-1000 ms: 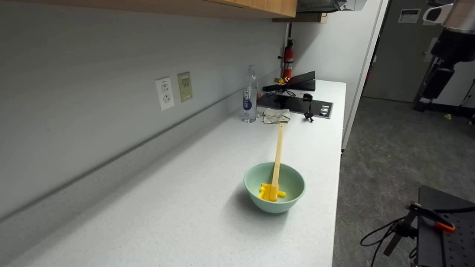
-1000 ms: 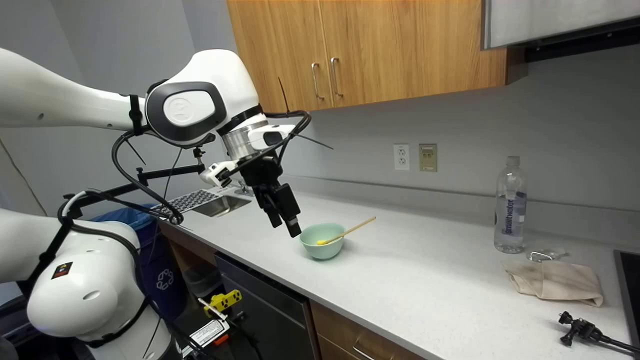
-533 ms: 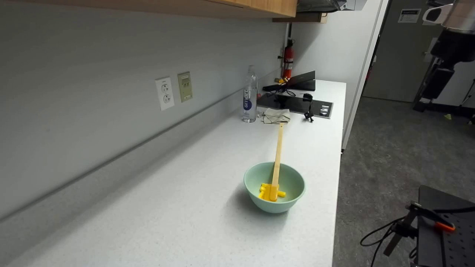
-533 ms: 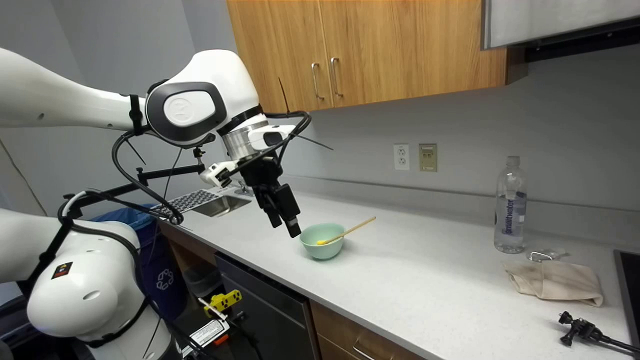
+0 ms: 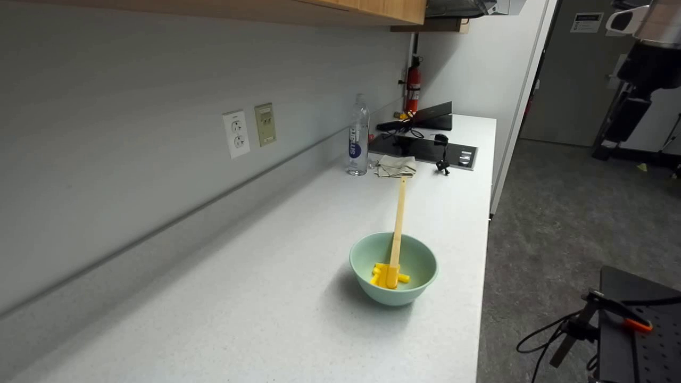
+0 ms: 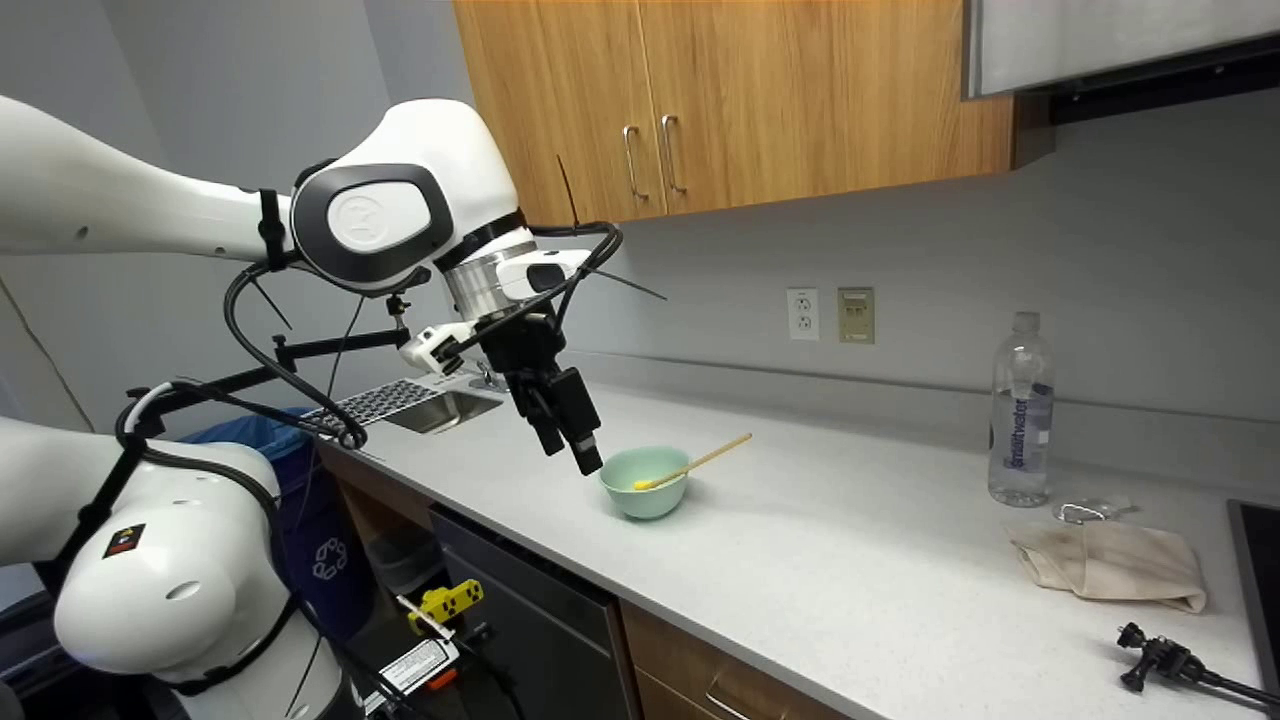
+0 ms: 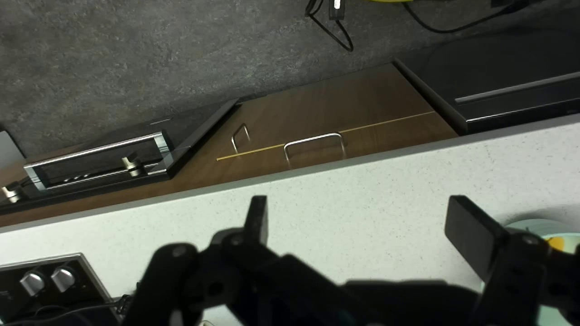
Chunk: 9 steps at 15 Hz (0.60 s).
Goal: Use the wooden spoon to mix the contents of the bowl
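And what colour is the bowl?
The bowl is plain pale green, seen best in an exterior view.

Bowl [image 7: 541, 225] partly hidden, wrist view

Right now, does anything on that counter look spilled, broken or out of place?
Nothing looks spilled or broken: the yellow bits lie in the bowl, where the spoon leans. Mildly odd is the black mount, lying partly over the cooktop, which seems an unlikely spot for it.
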{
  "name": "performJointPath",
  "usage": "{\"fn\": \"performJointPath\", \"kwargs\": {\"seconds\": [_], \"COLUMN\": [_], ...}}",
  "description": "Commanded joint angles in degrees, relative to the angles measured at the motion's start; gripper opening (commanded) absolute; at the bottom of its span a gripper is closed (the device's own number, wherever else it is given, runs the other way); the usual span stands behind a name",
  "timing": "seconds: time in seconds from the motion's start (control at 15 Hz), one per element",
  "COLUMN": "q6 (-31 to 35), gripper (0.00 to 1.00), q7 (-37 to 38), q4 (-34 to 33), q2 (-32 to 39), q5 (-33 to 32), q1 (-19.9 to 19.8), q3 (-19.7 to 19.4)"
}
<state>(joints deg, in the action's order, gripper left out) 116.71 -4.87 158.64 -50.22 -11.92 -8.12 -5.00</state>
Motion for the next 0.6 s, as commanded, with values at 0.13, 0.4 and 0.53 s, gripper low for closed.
{"fn": "performJointPath", "kwargs": {"seconds": [0.13, 0.4, 0.53], "q6": [5.68, 8.08, 8.02], "gripper": [1.0, 1.0, 1.0], "q7": [5.77, 12.19, 11.06], "q4": [-7.44, -16.89, -12.54], "q2": [11.85, 23.52, 18.46], "q5": [3.28, 4.06, 3.22], "q1": [3.76, 5.49, 5.75], "q3": [4.14, 9.85, 8.8]}}
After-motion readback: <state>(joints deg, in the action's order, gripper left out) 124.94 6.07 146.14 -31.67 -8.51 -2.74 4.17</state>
